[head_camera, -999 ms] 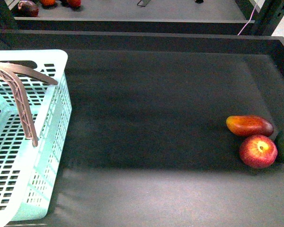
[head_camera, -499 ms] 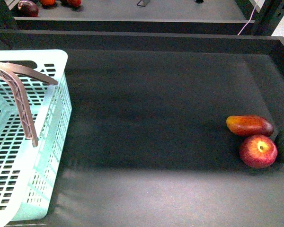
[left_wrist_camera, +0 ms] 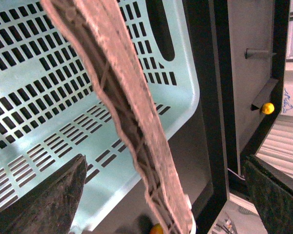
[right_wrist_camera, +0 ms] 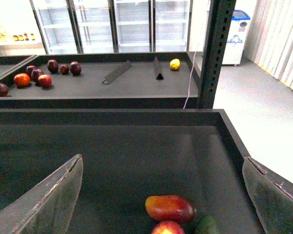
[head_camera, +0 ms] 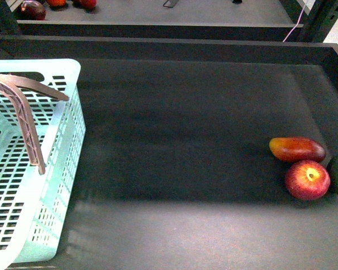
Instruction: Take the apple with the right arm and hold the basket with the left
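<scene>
The left pincer (left_wrist_camera: pixel 163 161) is spread either side of the basket's (head_camera: pixel 62 146) ribbed handle (left_wrist_camera: pixel 132 122), while the right pincer (right_wrist_camera: pixel 162 160), also spread, is held back short of the apple (head_camera: pixel 307 179) at lower right.

The light-turquoise slotted plastic basket (head_camera: pixel 65 121) looks smooth with a faint sheen. Its brown-grey ribbed handle (head_camera: pixel 27 126) appears rough and scuffed. The dark worktop (head_camera: pixel 186 140) is matt. The round red apple (head_camera: pixel 307 179) and the elongated red-orange mango (head_camera: pixel 297 149) have smooth, glossy skins. The grey fingers (right_wrist_camera: pixel 49 200) of the right gripper (right_wrist_camera: pixel 162 160) look coarse and worn.
</scene>
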`<state>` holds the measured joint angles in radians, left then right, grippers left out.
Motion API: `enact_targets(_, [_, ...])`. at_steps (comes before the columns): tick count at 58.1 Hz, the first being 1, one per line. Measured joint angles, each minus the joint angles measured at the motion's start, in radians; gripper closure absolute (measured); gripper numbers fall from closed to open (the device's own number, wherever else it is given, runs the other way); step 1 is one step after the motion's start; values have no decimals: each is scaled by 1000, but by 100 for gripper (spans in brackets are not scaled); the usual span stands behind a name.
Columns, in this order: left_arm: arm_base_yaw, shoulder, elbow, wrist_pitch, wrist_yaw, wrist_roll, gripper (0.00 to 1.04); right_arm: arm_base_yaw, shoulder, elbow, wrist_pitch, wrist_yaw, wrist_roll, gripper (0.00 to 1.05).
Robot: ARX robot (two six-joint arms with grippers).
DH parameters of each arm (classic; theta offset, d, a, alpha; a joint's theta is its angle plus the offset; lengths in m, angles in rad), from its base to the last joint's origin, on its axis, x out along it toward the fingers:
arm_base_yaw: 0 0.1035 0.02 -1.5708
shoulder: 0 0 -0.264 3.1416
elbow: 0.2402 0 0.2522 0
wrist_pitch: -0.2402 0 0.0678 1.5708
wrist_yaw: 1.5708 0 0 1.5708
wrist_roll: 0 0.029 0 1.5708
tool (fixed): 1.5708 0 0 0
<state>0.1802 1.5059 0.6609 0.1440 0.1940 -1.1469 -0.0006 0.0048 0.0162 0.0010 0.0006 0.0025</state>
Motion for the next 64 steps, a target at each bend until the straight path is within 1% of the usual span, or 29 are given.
enact_targets(13, [13, 90, 71, -19, -46, -4, 7, 0, 0, 0, 0, 0, 0, 9])
enact_targets(24, [21, 131, 82, -36, -85, -2, 7, 0, 0, 0, 0, 0, 0, 9])
enact_targets(26, [21, 135, 82, -37, -90, 2, 9, 0, 0, 0, 0, 0, 0, 9])
enact_targets(30, [21, 141, 82, -40, -98, 5, 20, 0, 0, 0, 0, 0, 0, 9])
enact_targets(34, [19, 153, 85, -47, -114, 6, 34, 0, 0, 0, 0, 0, 0, 9])
enact_targets(35, [19, 154, 85, -47, -115, 6, 36, 0, 0, 0, 0, 0, 0, 9])
enact_targets(43, [5, 166, 103, -53, -121, 4, 68, 0, 0, 0, 0, 0, 0, 9])
enact_targets(44, [2, 166, 105, -57, -122, 4, 73, 0, 0, 0, 0, 0, 0, 9])
enact_targets(49, [-10, 156, 109, -63, -124, -19, 89, 0, 0, 0, 0, 0, 0, 9])
enact_targets(55, [-24, 134, 103, -67, -113, -34, 96, 0, 0, 0, 0, 0, 0, 9])
enact_targets(64, [-68, 75, 100, -91, -124, 33, 97, 0, 0, 0, 0, 0, 0, 9])
